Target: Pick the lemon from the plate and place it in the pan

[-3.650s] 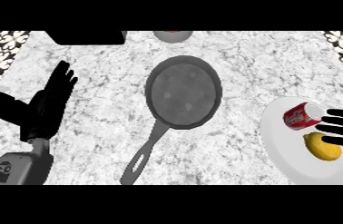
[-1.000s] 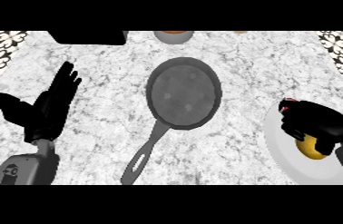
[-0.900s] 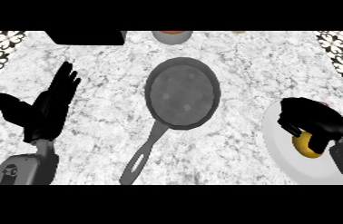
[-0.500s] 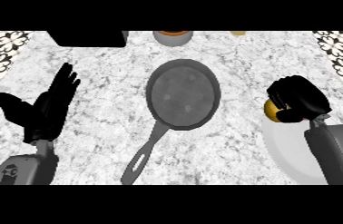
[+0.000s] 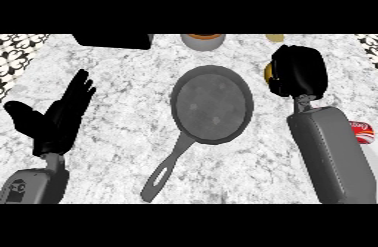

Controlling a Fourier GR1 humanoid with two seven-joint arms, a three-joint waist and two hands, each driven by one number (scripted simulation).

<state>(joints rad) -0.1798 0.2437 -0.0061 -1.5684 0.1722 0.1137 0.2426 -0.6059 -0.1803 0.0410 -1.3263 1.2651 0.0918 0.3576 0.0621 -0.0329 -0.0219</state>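
Note:
The grey pan (image 5: 210,107) lies in the middle of the marble counter, handle pointing to the lower left. My right hand (image 5: 299,71) hovers just right of the pan's rim, fingers curled round the yellow lemon (image 5: 269,72); only a sliver of it shows at the hand's left side. The plate is hidden behind my right forearm. My left hand (image 5: 59,116) rests open at the left, fingers up, well away from the pan.
A red can (image 5: 362,131) peeks out right of my right forearm. At the back edge stand a black box (image 5: 112,39), a brown-rimmed bowl (image 5: 202,40) and a small yellowish object (image 5: 275,37). Patterned wall tiles (image 5: 18,48) border the counter's left.
My right hand closed on the lemon at the plate, lifted it and carried it up and left toward the pan. The left hand has stayed put.

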